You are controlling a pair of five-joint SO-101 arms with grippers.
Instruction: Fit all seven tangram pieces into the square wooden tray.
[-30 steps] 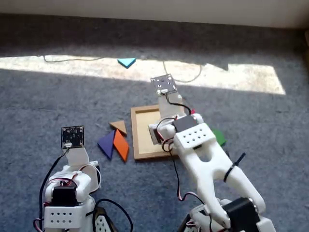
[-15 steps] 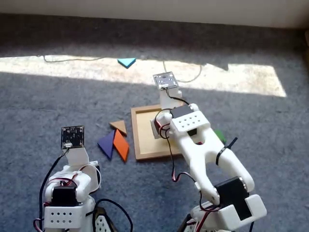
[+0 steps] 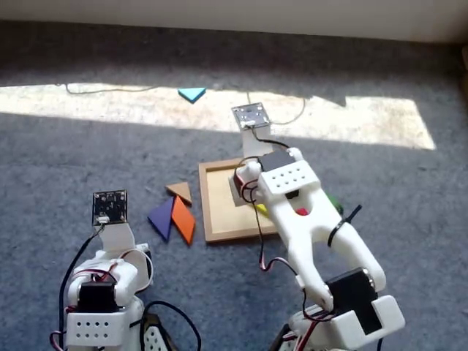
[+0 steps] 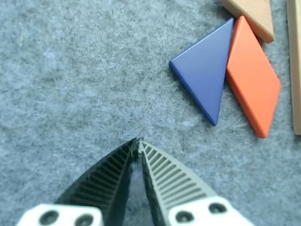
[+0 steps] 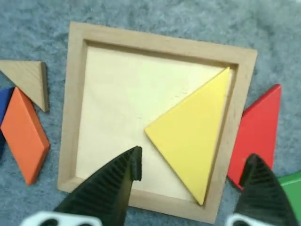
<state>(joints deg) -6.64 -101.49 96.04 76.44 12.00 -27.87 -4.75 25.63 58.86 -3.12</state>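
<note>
Two arms showed in the high view. The right arm [image 3: 307,219] stretched out over the square wooden tray [image 3: 212,201], farther forward than a second before, when its forearm lay lower and more to the right. A sliver of the large yellow triangle [image 3: 261,209] now peeked out inside the tray at the arm's edge, where none had shown earlier. The small green piece [image 3: 333,202] beside the arm was more covered than before. The left arm [image 3: 106,285] had not shifted. Left of the tray lay the tan wooden triangle [image 3: 180,191], the dark blue triangle [image 3: 161,217] and the orange parallelogram [image 3: 183,220], unmoved. The light blue triangle [image 3: 191,93] sat well apart in the sunlit strip.

In the left wrist view, the left gripper [image 4: 137,143] hung over bare grey carpet [image 4: 70,70], its jaws clenched tip to tip on nothing. Blue triangle [image 4: 204,80] and parallelogram [image 4: 251,80] touched edge to edge.

In the right wrist view, the right gripper [image 5: 193,164] hovered with jaws spread wide and empty above the yellow triangle [image 5: 193,136]. That piece lay in the tray [image 5: 160,42] against the wall nearest the red triangle [image 5: 258,127], one corner seeming to overlap the rim. The red triangle rested outside, just beside that wall.
</note>
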